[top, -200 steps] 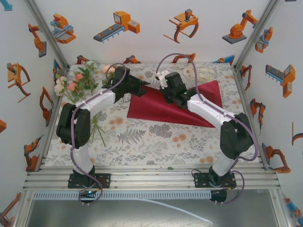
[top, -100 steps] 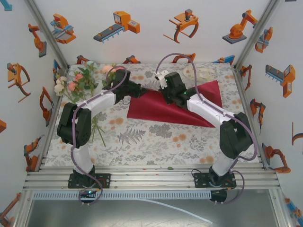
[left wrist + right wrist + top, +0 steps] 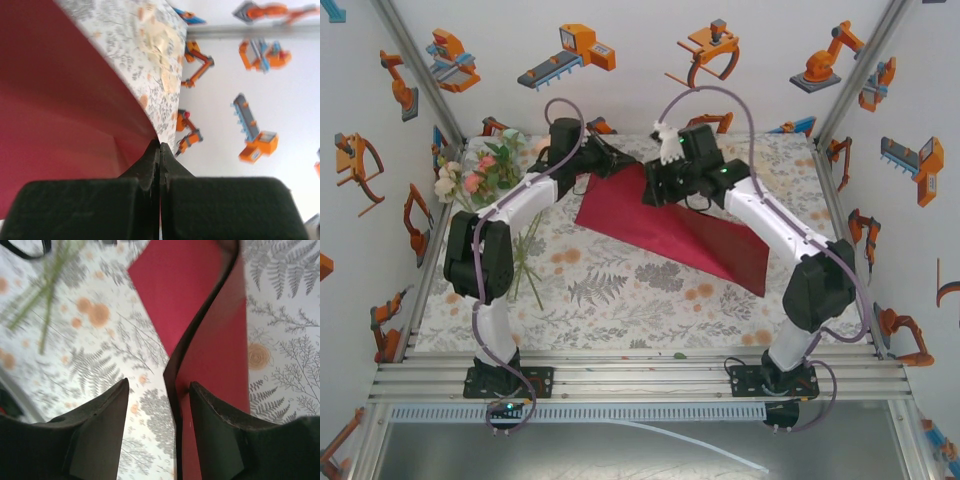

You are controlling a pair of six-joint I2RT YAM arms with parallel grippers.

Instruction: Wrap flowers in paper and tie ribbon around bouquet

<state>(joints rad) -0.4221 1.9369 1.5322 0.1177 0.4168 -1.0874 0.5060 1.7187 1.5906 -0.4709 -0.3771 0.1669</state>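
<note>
Pinching: the left gripper (image 3: 160,150) has its jaws pressed flat together on the edge of the large, thin, dark red paper sheet (image 3: 60,100), and the sheet sweeps up in a curve from the grip.
Right gripper (image 3: 159,385): jaws standing apart. A raised, curled edge of the paper runs up between the two fingers, closer to the right-hand one and not squeezed.
Where they meet: at the far end of the sheet, tips close together, near the middle of the back of the table.
Paper: slanting across the grey-fern-and-orange-dot printed tablecloth (image 3: 620,290), far-left end lifted, long point reaching toward the near right.
Flowers: green-stemmed roses with pink, peach and cream blooms (image 3: 475,178) lie at the far left, stems trailing nearward beside the left arm, apart from the paper.
Ribbon: a pale cream crumpled strip (image 3: 159,47), blurred, lying on the cloth beyond the paper's edge.
</note>
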